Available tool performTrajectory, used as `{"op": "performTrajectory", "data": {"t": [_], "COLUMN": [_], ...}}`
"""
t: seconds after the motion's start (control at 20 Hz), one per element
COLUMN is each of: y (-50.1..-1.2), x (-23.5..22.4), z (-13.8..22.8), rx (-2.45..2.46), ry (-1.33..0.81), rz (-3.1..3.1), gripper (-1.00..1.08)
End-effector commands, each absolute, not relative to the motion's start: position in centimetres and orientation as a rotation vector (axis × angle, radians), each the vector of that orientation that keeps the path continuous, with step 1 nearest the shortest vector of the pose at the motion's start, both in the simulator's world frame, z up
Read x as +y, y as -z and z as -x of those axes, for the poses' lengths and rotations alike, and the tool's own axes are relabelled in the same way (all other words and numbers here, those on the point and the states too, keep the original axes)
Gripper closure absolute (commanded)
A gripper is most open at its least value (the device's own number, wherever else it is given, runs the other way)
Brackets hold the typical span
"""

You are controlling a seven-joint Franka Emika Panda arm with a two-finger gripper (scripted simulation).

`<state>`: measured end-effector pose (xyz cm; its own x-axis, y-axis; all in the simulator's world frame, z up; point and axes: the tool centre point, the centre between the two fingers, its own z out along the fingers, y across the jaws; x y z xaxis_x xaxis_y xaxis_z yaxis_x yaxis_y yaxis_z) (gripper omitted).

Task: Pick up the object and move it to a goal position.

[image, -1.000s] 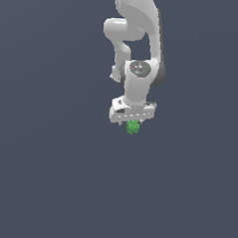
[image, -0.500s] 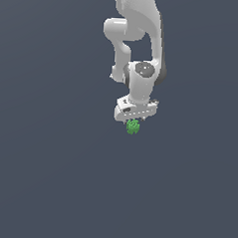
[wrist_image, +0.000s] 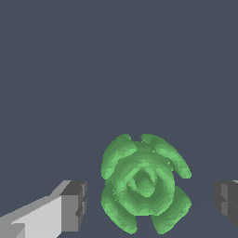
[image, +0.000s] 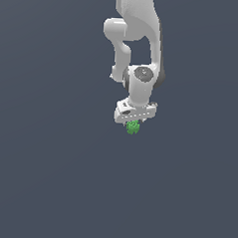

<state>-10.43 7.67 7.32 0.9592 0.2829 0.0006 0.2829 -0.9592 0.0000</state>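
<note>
The object (wrist_image: 144, 186) is a small bright green lumpy, ribbed block, seen end-on in the wrist view. It lies between my two dark fingertips (wrist_image: 74, 207), with a gap on each side, so neither pad touches it. My gripper (wrist_image: 151, 204) is open around it. In the exterior view the white gripper (image: 133, 123) points straight down over the object (image: 133, 127), which shows just under the hand on the dark grey floor.
The white arm (image: 135, 42) rises from the gripper to the exterior view's top edge. A uniform dark grey floor (image: 47, 176) surrounds the object. No other things show.
The wrist has sunk slightly toward the object. The object has stayed in place, and the fingers remain apart.
</note>
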Motion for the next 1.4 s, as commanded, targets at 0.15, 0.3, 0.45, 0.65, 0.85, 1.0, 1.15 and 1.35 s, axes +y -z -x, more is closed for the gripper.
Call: {"op": "performTrajectory", "data": {"t": [0.15,0.3,0.45,0.65,0.85,1.0,1.15,1.35], "y": [-4.9,-4.2,-3.9,-3.9,-3.9,-4.0,-4.2,-5.1], "x": [7.7,7.7,7.7,7.7,7.7,7.7,7.6,7.3], "z": [10.6,10.5,10.5,10.5,10.5,10.5,10.5,10.6], "rx": [-0.451,-0.452,-0.452,-0.452,-0.452,-0.453,-0.453,-0.453], "ry": [0.0,0.0,0.0,0.0,0.0,0.001,0.001,0.001], "rz": [3.109,3.109,3.109,3.109,3.109,3.109,3.109,3.109], "gripper": [-0.92,-0.92,-0.92,1.08,1.08,1.08,1.08,1.08]}}
